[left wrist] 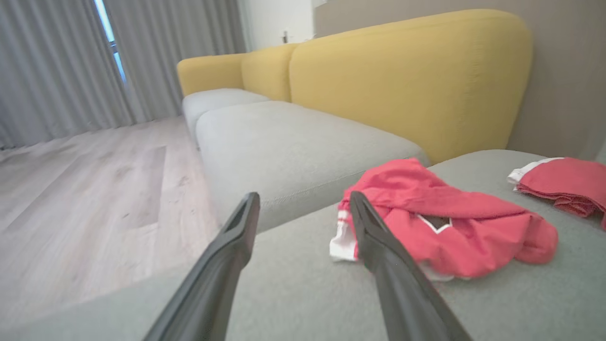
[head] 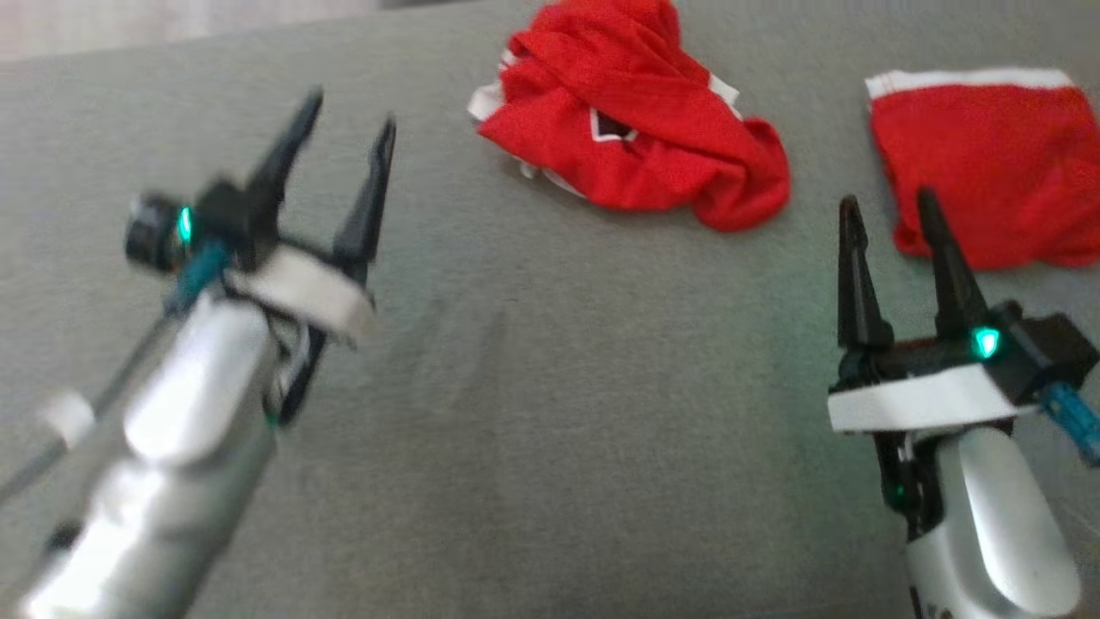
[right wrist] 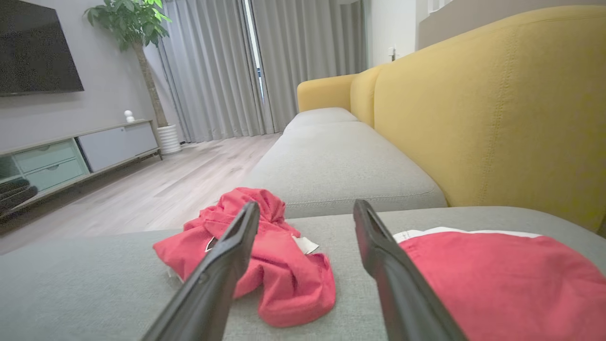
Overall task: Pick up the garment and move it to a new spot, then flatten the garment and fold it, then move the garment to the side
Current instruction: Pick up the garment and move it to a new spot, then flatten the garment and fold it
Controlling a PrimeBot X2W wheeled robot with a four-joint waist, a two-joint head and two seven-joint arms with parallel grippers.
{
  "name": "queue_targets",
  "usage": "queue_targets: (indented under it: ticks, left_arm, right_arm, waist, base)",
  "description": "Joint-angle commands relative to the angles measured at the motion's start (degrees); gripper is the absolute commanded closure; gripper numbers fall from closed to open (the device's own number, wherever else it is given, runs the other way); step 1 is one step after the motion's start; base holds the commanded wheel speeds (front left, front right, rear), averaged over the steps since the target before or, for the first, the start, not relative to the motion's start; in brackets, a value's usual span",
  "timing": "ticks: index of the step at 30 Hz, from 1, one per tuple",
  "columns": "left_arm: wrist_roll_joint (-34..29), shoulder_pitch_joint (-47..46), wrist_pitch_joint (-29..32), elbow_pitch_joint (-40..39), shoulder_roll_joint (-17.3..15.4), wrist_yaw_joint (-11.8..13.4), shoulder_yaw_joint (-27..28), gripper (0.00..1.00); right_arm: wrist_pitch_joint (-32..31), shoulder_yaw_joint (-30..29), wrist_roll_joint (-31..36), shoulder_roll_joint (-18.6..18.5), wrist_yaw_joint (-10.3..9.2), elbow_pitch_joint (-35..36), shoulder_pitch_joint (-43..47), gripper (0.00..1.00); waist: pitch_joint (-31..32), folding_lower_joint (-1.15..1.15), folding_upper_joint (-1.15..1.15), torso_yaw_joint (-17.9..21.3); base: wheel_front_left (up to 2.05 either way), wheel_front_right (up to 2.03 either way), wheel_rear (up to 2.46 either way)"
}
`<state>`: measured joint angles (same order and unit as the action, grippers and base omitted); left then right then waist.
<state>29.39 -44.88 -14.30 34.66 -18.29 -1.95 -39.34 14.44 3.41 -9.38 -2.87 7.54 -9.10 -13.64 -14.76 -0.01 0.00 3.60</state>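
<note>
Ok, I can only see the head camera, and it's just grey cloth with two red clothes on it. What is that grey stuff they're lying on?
Observer: A grey fabric sofa cushion, with a mustard-yellow padded backrest rising behind it.
Operator: And what's past the crumpled one?
Observer: Beyond the crumpled red garment, in the right wrist view, a pale wooden floor runs to long grey curtains.
Operator: Anything fun in the room?
Observer: A leafy green potted tree stands beside a dark wall-mounted television.
</note>
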Motion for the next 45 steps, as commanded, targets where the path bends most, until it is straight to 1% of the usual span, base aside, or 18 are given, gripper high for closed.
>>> queue_targets:
  ticks: [1, 5, 8, 10, 11, 14, 15, 16, 21, 24, 27, 30, 37, 40, 45]
  left_arm:
    - [0.2, 1.2, -0.6, -3.6, -2.2, 0.8, 3.1, 0.0]
    - [-1.0, 11.4, -0.7, -10.8, -1.6, 2.9, 6.2, 0.0]
    - [-2.3, 18.1, -0.7, -15.3, 0.2, 4.5, 9.3, 0.0]
    - [-3.1, 22.1, -0.7, -18.7, 2.0, 4.9, 12.2, 0.0]
    - [-3.0, 24.1, -0.7, -20.4, 3.2, 5.0, 14.2, 0.0]
    - [-5.0, 28.7, -0.7, -24.2, 5.7, 3.9, 18.4, 0.0]
    - [-5.0, 28.7, -0.7, -24.2, 5.7, 3.9, 18.4, 0.0]
    - [-6.7, 30.5, -0.7, -25.5, 7.1, 2.7, 20.3, 0.0]
    - [-10.3, 31.5, -0.7, -25.6, 9.8, -0.5, 22.9, 0.0]
    - [-11.6, 30.8, -0.7, -25.2, 11.0, -1.6, 24.4, 0.0]
    - [-12.4, 30.4, -0.7, -24.7, 12.4, -2.6, 25.2, 0.0]
    - [-12.9, 29.9, -0.7, -23.8, 13.6, -3.5, 25.2, 0.0]
    - [-12.8, 28.3, -0.7, -22.2, 15.1, -4.7, 25.1, 0.0]
    - [-12.6, 27.7, -0.7, -21.9, 15.3, -4.9, 25.1, 0.0]
    - [-10.9, 27.1, -0.7, -21.7, 15.4, -5.2, 24.2, 0.0]
  right_arm:
    - [0.6, 0.9, 0.6, 0.0, -0.05, 1.4, 0.4, 0.0]
    - [0.6, -0.2, 1.7, 0.0, -0.05, 1.0, 2.2, 0.0]
    - [0.6, -0.7, 2.1, 0.0, -0.05, 0.6, 3.4, 0.0]
    - [0.6, -0.5, 2.3, 0.0, -0.05, 0.4, 4.1, 0.0]
    - [0.6, -0.3, 2.5, 0.0, -0.05, 0.3, 4.4, 0.0]
    - [0.6, -0.1, 2.6, 0.0, -0.05, 0.3, 4.8, 0.0]
    - [0.6, -0.1, 2.6, 0.0, -0.05, 0.3, 4.8, 0.0]
    - [0.6, -0.2, 2.7, 0.0, -0.05, 0.3, 5.0, 0.0]
    - [0.6, -0.5, 3.2, 0.0, -0.05, 0.5, 5.1, 0.0]
    - [0.6, -0.3, 3.9, 0.0, -0.05, 0.2, 4.7, 0.0]
    - [0.6, 1.4, 5.5, 0.0, -0.05, -1.1, 3.1, 0.0]
    - [-0.5, 3.3, 8.5, 0.0, -0.05, -4.3, 0.0, 0.0]
    - [-7.4, 6.6, 14.2, 0.0, -0.05, -15.4, -9.4, 0.0]
    - [-9.4, 5.3, 17.6, 0.0, -0.05, -20.3, -14.0, 0.0]
    - [-12.0, 0.2, 24.2, 0.0, -0.05, -28.2, -21.0, 0.0]
  waist:
    - [3.2, 0.01, 0.0, -3.5]
    - [5.0, 0.01, 0.0, -6.4]
    - [6.3, 0.01, 0.0, -8.0]
    - [6.9, 0.01, 0.0, -8.5]
    - [7.1, 0.01, 0.0, -8.6]
    - [7.3, 0.01, 0.0, -8.9]
    - [7.3, 0.01, 0.0, -8.9]
    - [7.4, 0.01, 0.0, -9.1]
    - [6.9, 0.01, 0.0, -9.7]
    - [5.7, 0.01, 0.0, -10.2]
    - [4.1, 0.01, 0.0, -11.2]
    - [2.3, 0.01, 0.0, -12.6]
    - [-0.7, 0.01, 0.0, -17.3]
    - [-1.8, 0.01, 0.0, -19.3]
    - [-3.5, 0.01, 0.0, -22.0]
  base:
    - [0.0, 0.0, 0.0]
    - [0.0, 0.0, 0.0]
    - [0.0, 0.0, 0.0]
    - [0.0, 0.0, 0.0]
    - [0.0, 0.0, 0.0]
    - [0.0, 0.0, 0.0]
    - [0.0, 0.0, 0.0]
    - [0.0, 0.0, 0.0]
    - [0.0, 0.0, 0.0]
    - [0.0, 0.0, 0.0]
    - [0.0, 0.0, 0.0]
    - [0.0, 0.0, 0.0]
    - [0.0, 0.0, 0.0]
    - [0.0, 0.0, 0.0]
    - [0.0, 0.0, 0.0]
